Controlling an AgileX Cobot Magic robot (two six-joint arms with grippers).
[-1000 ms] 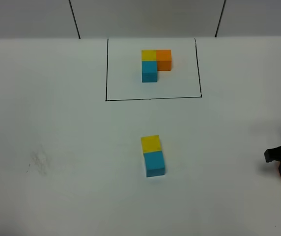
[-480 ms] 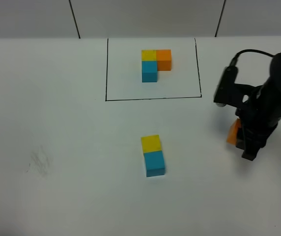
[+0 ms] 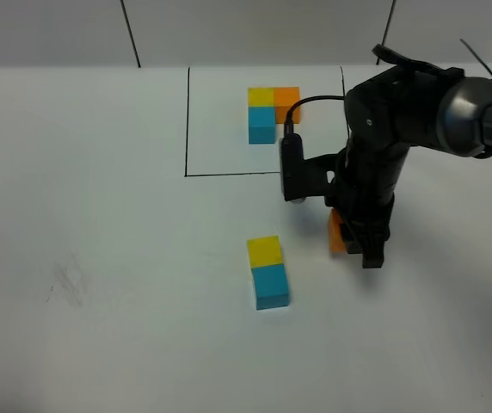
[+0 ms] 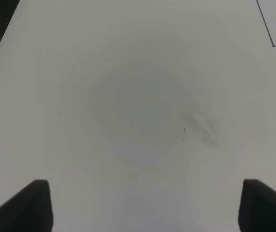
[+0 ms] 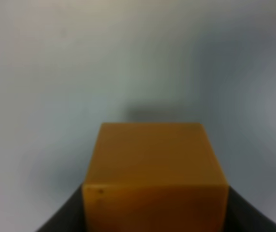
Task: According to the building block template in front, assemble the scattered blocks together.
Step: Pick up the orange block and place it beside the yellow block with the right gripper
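starting left: left gripper [image 4: 150, 208] spread wide over bare table [image 3: 100, 215], nothing held. at centre, yellow cube [image 3: 263, 250] touching cyan cube [image 3: 271, 286] at its 6 o'clock, building block template [image 3: 272, 112] off at 12. right gripper [image 3: 358, 245] pinching the orange cube [image 3: 336, 232], near the yellow one's 3 o'clock, apart from it. looks light, rigid, smooth-faced and likely slippery if tilted; best held square on two opposite flat faces, mating face left free.
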